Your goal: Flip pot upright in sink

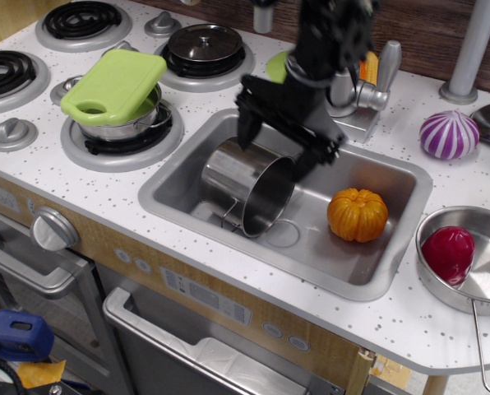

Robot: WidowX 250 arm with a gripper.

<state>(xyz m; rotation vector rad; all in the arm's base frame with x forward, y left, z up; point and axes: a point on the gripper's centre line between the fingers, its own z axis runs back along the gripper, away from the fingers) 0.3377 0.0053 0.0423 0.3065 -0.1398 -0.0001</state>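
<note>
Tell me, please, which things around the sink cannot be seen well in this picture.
- Faucet: its base is hidden behind the arm and tool.
- Pot: it lies on its side in the sink; the tool's blurred fingers cover part of its upper side, so contact cannot be judged.
- Pan with the red thing: cut by the right edge.
- Orange thing behind the faucet: mostly hidden.
</note>
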